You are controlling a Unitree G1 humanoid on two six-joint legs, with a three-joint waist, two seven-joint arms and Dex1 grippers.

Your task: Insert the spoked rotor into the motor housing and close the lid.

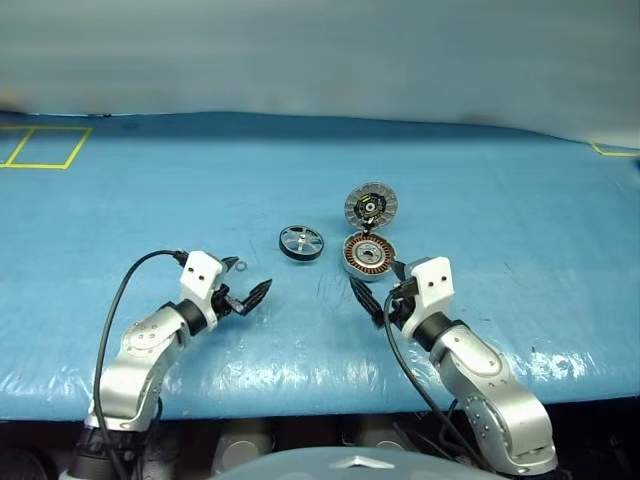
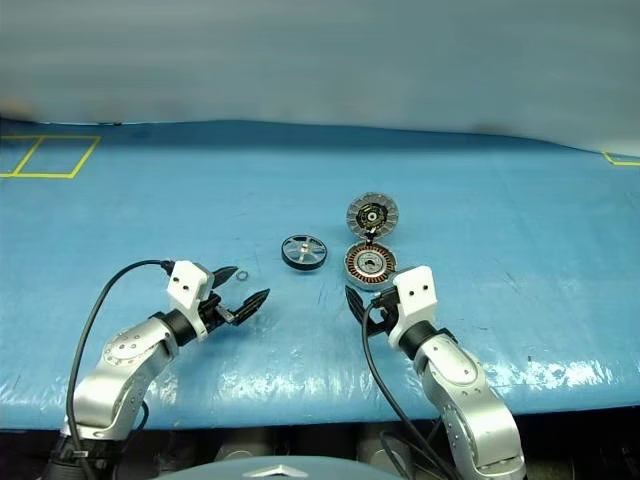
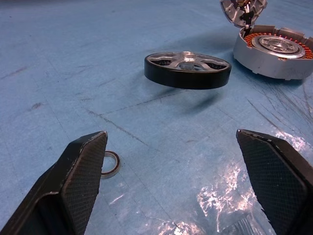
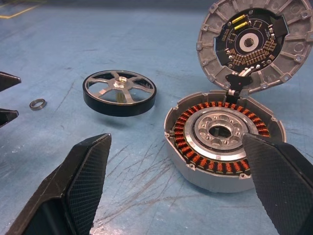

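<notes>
A wide table covered in a blue sheet (image 1: 300, 170) fills the scene, with yellow tape lines (image 1: 40, 148) marking boxes at its far left corner and another yellow mark at the far right edge; the sheet is scuffed and shiny near the front edge, and a pale wall rises behind it. Most of the surface lies bare, leaving ample open room on every side of the parts gathered near the middle. The motor housing (image 4: 225, 142) sits flat there, its ring of copper windings around a silver centre exposed, with nothing set into it. The lid (image 4: 254, 44) stands hinged upright at the housing's far edge, its grey segmented face with the black centre turned toward the robot. Just to the left of the housing, apart from it, the spoked rotor (image 4: 120, 92) lies flat on the sheet. The right gripper (image 1: 378, 298) hovers just in front of the housing, fingers spread wide and holding nothing. The left gripper (image 1: 250, 288) hangs near the front left of the rotor, its fingers likewise spread apart and empty. A small metal ring (image 3: 109, 163) lies on the sheet just beside the left gripper's fingertip.
</notes>
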